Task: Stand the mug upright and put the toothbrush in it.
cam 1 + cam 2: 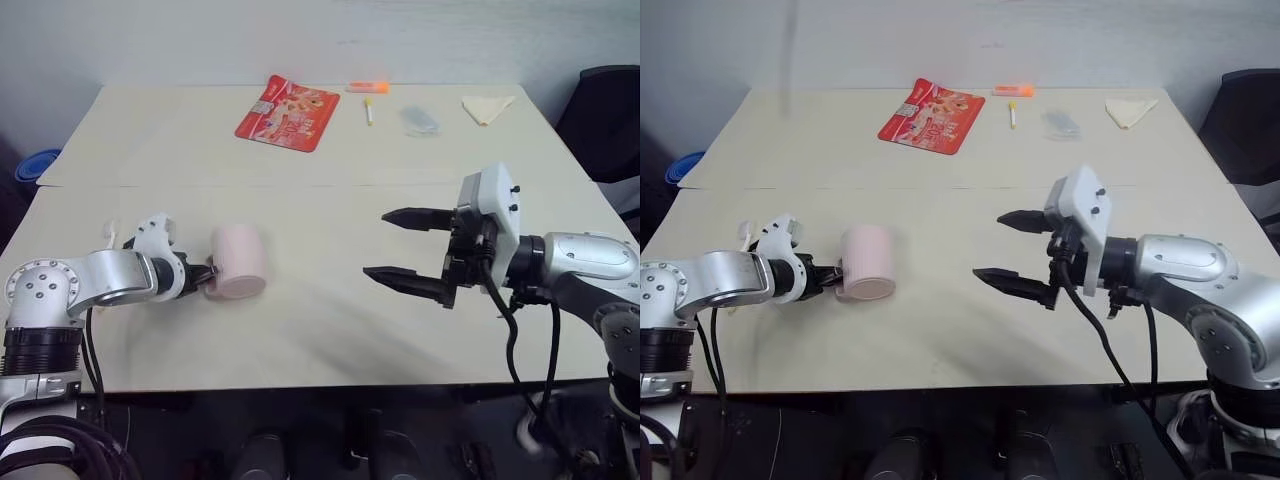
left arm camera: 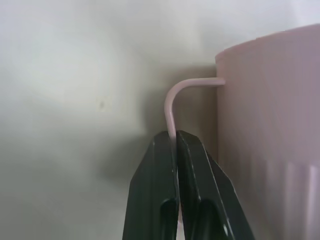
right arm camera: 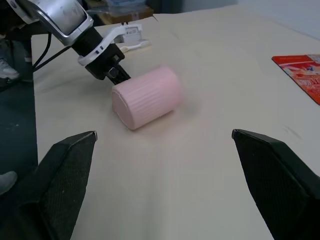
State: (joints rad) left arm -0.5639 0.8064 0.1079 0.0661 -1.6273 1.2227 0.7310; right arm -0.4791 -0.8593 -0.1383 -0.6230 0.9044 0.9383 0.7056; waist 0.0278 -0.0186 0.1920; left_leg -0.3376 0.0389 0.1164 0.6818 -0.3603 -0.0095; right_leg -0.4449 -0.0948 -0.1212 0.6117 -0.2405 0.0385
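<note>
- Mug [image 1: 238, 260]: pale pink, lying on its side on the table [image 1: 300, 330], near the front-left part of the top. In the head views its closed base faces the camera; ribbed wall visible in the right wrist view.
- Left gripper [image 1: 207, 272]: at the mug's left side, black fingers [image 2: 165, 190] pressed together on the thin loop handle [image 2: 172, 100]. The left wrist view shows the handle strip pinched between the two pads, mug wall just beside them.
- Right gripper [image 1: 400, 246]: well to the right of the mug, held above the table, jaws spread wide with nothing between them, fingertips pointing toward the mug.
- Toothbrush [image 1: 111, 233]: only a white end shows, on the table left of the mug, just behind the left arm; a white piece of it lies beside the arm in the right wrist view. Apart from the mug.
- Beyond the mug, along the far edge of the table: red snack packet [image 1: 287, 112], orange marker [image 1: 367, 87], short yellow-and-white stick [image 1: 368, 110], small clear wrapper [image 1: 420, 120], folded beige cloth [image 1: 487, 107].
- Blue rim [image 1: 36, 165] off the table's left edge, far left of the mug.
</note>
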